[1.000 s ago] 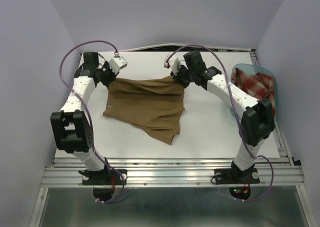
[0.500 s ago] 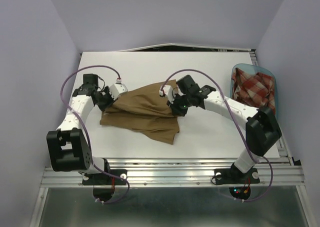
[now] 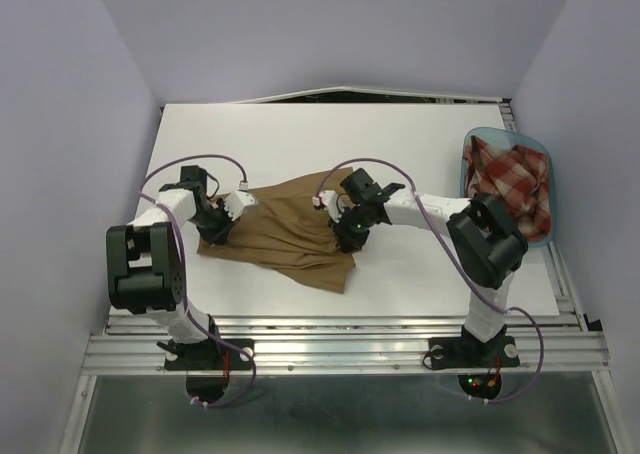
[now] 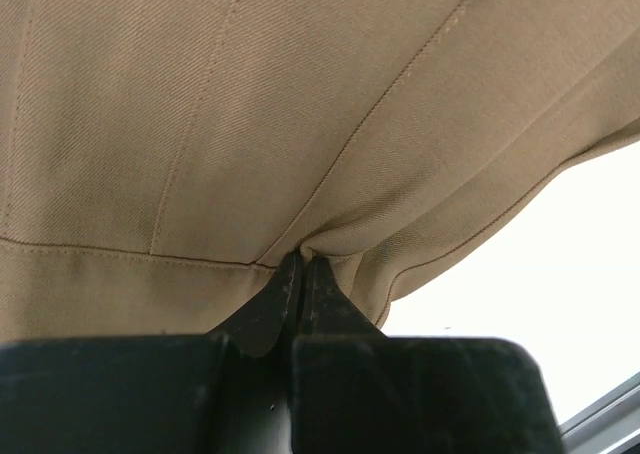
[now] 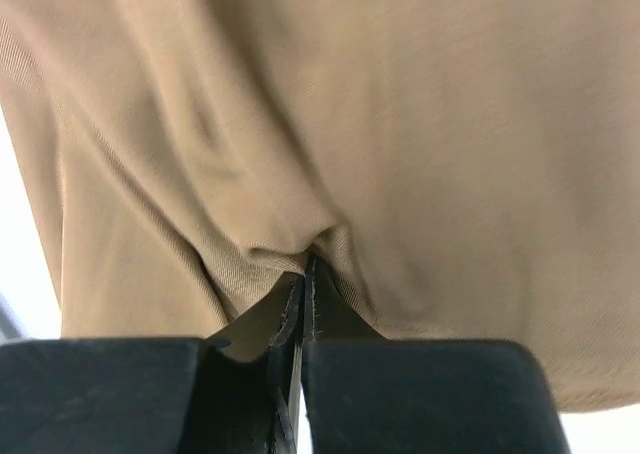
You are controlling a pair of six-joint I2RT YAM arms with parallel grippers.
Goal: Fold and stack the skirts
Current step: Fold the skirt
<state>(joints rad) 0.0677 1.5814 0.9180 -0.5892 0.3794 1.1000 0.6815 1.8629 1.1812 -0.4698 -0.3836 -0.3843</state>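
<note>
The tan-brown skirt lies folded over on the white table. My left gripper is shut on its left edge and my right gripper is shut on its right edge, both low at the near side. In the left wrist view the shut fingers pinch a fold of tan cloth. In the right wrist view the shut fingers pinch a bunched fold of tan cloth. The red-and-cream plaid skirt lies crumpled in the tub at the right.
The translucent blue tub stands at the table's right edge. The white table has bare surface behind the skirt. Purple walls stand close on the left, back and right. A metal rail runs along the near edge.
Both grippers have carried the skirt's far edge toward the near side and down, folding the tan skirt over itself. It now lies lower and flatter than a second ago.
</note>
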